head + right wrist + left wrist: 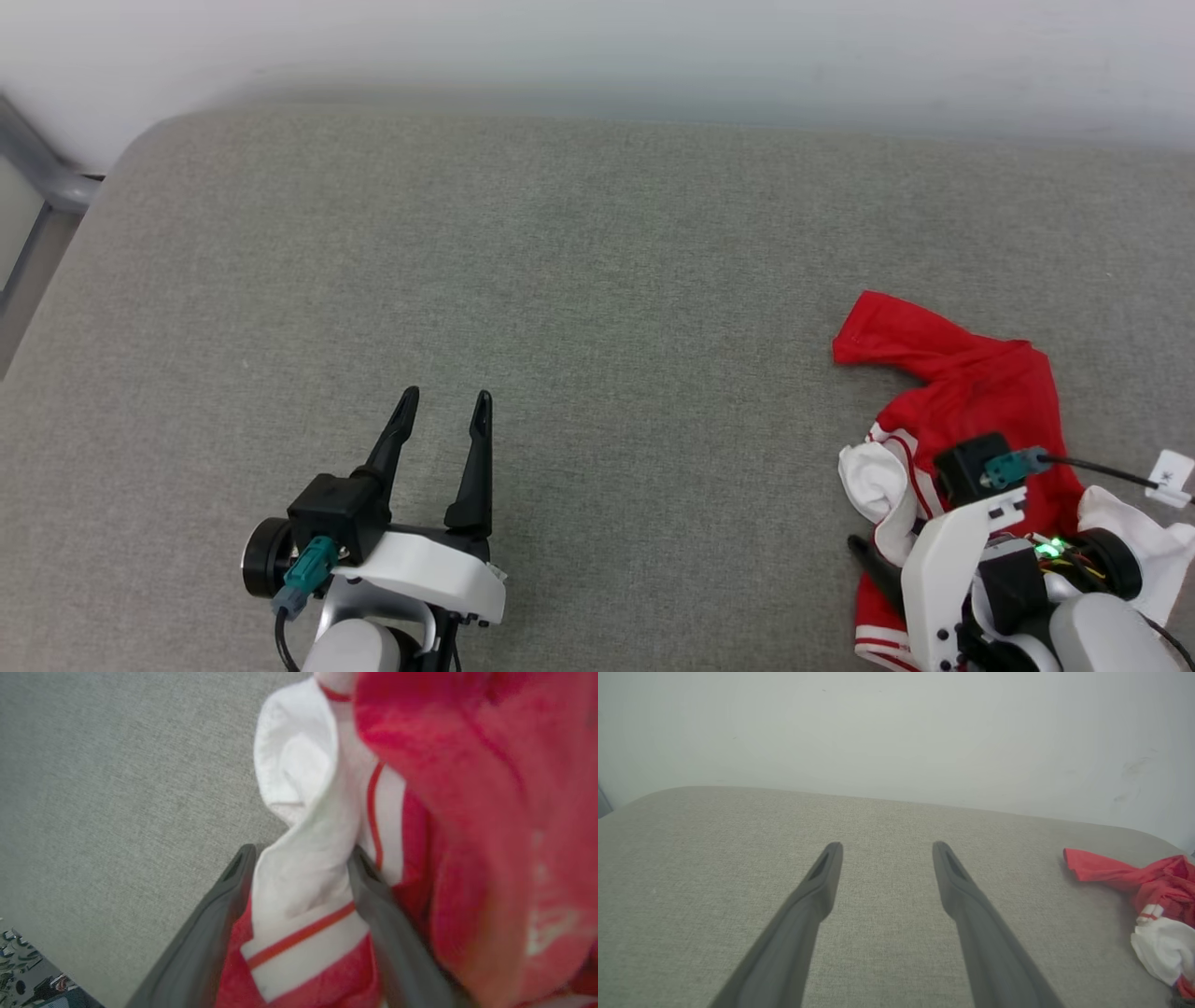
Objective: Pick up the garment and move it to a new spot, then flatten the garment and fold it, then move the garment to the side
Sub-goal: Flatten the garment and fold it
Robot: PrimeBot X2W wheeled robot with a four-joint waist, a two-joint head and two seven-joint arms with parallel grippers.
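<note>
The garment, a red jersey with white parts and red-white trim, lies crumpled at the right of a grey cushioned surface. It also lies at the right edge of the left wrist view. My right gripper points down into it, open, with a fold of the white fabric between its two spread fingers. Its white wrist housing covers the garment's lower part in the head view. My left gripper hovers open and empty over bare cushion, well left of the garment.
A pale wall runs behind the cushion's far edge. A grey metal frame stands past its left corner. A cable with a white tag trails from the right wrist. The cushion's near edge and patterned floor show in the right wrist view.
</note>
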